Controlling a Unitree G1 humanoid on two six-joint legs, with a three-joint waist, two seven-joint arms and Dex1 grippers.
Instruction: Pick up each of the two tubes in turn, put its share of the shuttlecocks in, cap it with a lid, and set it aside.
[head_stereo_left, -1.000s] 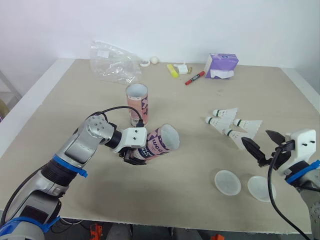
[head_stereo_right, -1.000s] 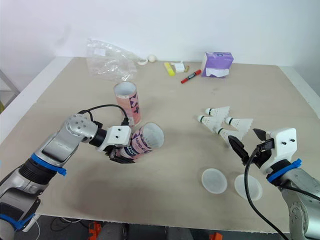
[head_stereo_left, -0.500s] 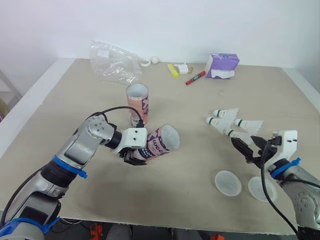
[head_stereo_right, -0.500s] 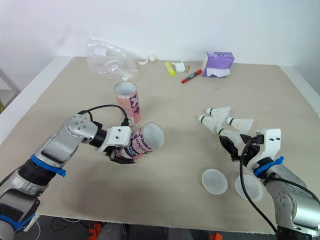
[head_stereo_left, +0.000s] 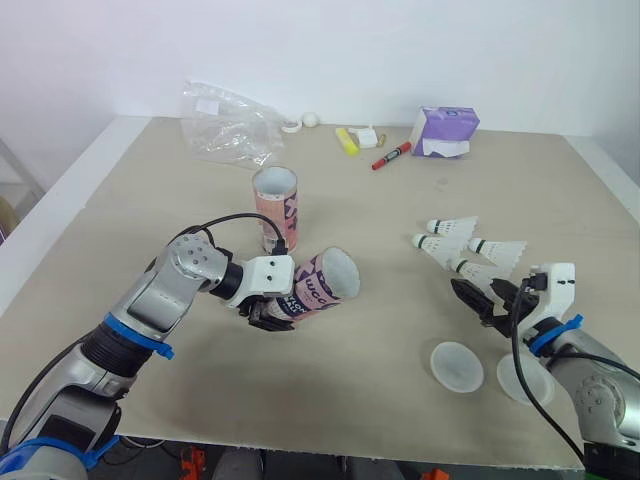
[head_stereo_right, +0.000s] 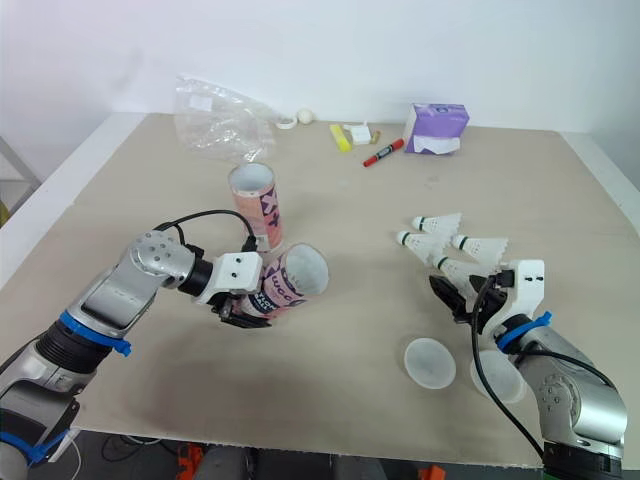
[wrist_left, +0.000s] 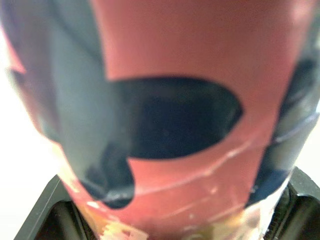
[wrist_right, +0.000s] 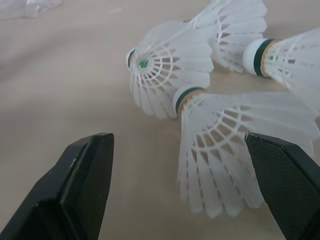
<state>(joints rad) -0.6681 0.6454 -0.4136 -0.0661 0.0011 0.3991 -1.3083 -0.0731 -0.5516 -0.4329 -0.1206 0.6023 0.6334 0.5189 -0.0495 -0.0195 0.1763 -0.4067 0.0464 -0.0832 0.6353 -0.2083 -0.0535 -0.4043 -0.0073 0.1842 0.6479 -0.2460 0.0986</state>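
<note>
Item: right gripper (head_stereo_left: 478, 293), low over the pale beige surface (head_stereo_left: 380, 200) at the robot's right front; jaws wide apart, nothing between them. Just beyond its fingers (wrist_right: 85, 190) lies the nearest white feather shuttlecock (wrist_right: 235, 145), on its side and clear of both. Long axis: roughly along the gripper's line of reach, with the feather skirt toward the jaws. The green-banded cork end points away toward the other three shuttlecocks (head_stereo_left: 452, 226), which lie close behind it; whether any touches it cannot be told. In the right wrist view the skirt sits within the span of the jaws but nearer one finger than the other. Judgement: a short straight advance would bring the jaws around the skirt. A small sideways correction looks needed to centre it, and closing on feathers rather than cork risks crushing them. Item: left gripper (head_stereo_left: 275, 308), clamped on the base end of a pink printed cardboard tube (head_stereo_left: 322, 283). The tube is tilted, open mouth up and toward the right arm, well apart from the shuttlecocks; the right arm is plainly nearer to them. Item: second pink tube (head_stereo_left: 275, 205), upright and open, behind the held one. Item: two translucent round lids (head_stereo_left: 456, 365), flat on the surface, just nearer the robot than the right gripper.
</note>
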